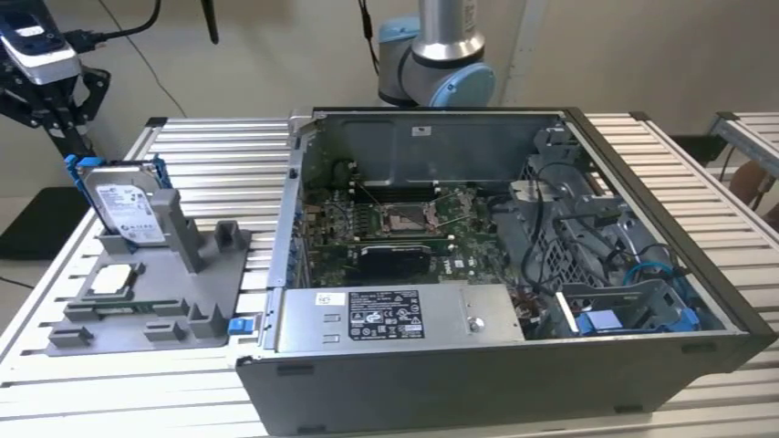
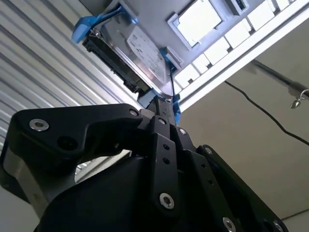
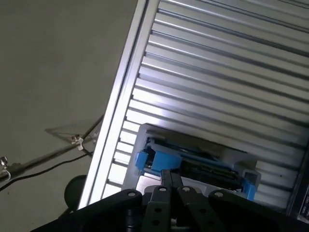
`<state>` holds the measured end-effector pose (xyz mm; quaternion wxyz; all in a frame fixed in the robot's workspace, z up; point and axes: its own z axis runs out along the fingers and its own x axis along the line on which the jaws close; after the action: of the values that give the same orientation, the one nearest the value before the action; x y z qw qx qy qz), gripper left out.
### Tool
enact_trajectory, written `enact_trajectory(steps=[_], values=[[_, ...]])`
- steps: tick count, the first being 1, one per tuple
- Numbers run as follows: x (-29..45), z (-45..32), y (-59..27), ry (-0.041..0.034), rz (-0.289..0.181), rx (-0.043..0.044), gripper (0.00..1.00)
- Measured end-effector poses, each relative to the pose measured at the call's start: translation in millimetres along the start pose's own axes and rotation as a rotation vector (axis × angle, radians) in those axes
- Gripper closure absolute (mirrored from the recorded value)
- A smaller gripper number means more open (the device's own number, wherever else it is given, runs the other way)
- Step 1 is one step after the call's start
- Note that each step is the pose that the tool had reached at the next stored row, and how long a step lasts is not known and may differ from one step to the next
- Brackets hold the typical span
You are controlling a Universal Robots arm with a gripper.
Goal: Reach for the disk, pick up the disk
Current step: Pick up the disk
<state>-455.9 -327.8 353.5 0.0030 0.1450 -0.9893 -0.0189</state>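
Exterior view puts the disk [image 1: 128,205] at the frame's left, standing on edge in a grey holder [image 1: 182,306], likely so its upper rim stays free to grab. In the second wrist view the gripper [image 2: 162,103] points at its blue-framed corner from nearby, fingers pressed together, holding nothing.

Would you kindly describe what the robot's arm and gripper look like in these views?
The arm is a silver-grey tube with rounded joints capped in light blue, and a black cable hangs beside it. The gripper is matte black, built from flat, angular link bars joined by silver screws and round pivot pins, and it narrows toward the tip.
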Motion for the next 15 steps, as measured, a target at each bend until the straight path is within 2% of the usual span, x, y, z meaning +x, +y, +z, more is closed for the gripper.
enact_trajectory(steps=[15], values=[[0.0, 0.0, -0.1, 0.0104, -0.273, 0.0001, 1.00]])
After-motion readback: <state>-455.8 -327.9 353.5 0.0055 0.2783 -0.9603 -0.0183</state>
